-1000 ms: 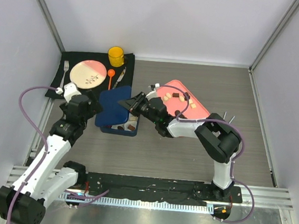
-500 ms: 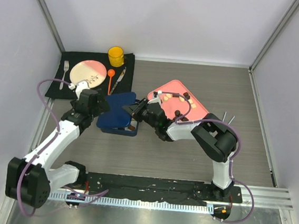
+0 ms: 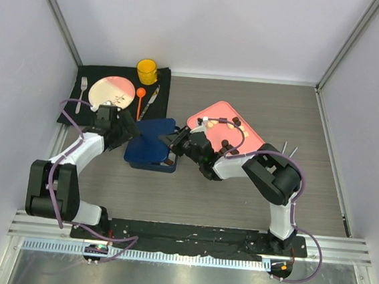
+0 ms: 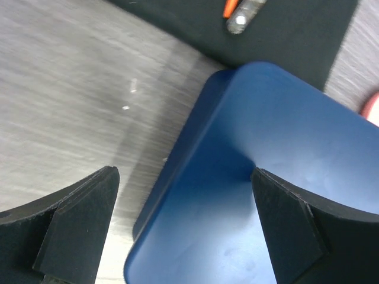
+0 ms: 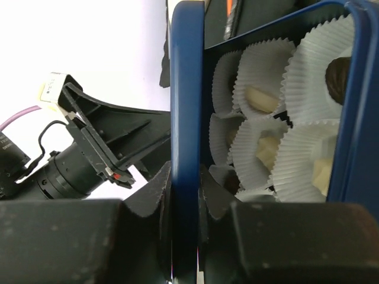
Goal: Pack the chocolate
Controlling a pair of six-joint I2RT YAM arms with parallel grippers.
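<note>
The right fingers (image 3: pixel 174 142) were clenched on the right edge of the blue lid (image 3: pixel 151 137). In the right wrist view the lid edge ran as a vertical band between the two pads, with both pads pressed against it. The lid stood raised and tilted over the blue box (image 3: pixel 154 165), which lay on the desk (image 3: pixel 237 200) just left of the pink tray (image 3: pixel 214 111).

The left fingers (image 3: pixel 130 131) were released and spread wide at the lid's left side. In the left wrist view one pad sat over bare desk and the other over the lid's top face. Contact with the lid could not be confirmed.

The chocolate (image 5: pixel 260 99) was in two places:
- Inside the box, cream and dark pieces sat in white pleated paper cups (image 5: pixel 308 77), one piece per cup where the contents were visible.
- On the tray, several loose pieces lay along the far half.

A black mat (image 3: pixel 162 79) lay at the far left of the desk. It carried a round plate (image 3: pixel 111 93), a yellow cup (image 3: pixel 146 71), a fork (image 3: pixel 83 91) and an orange spoon (image 3: pixel 140 96). The lid's far corner reached over the mat's near edge
</note>
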